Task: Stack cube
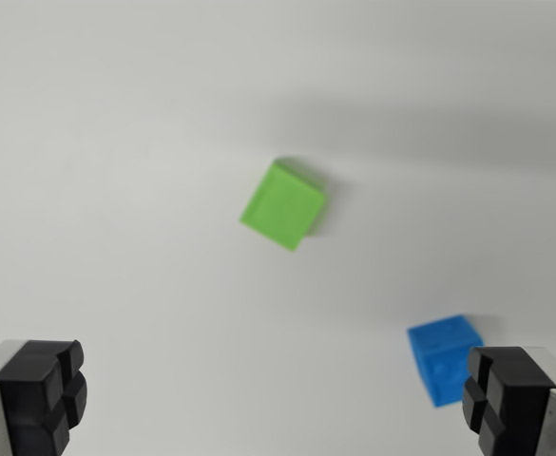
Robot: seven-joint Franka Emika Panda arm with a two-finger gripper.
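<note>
Pincer [278, 404] spread wide, one finger at seven o'clock, the other at five, nothing between them and nothing gripped. Blue cube [444, 356] sits just beside the five o'clock finger on the bench [116, 171]; green cube [283, 204] lies well apart near centre. Nothing stacked, neither cube lifted — by my read the whole job remains.
</note>
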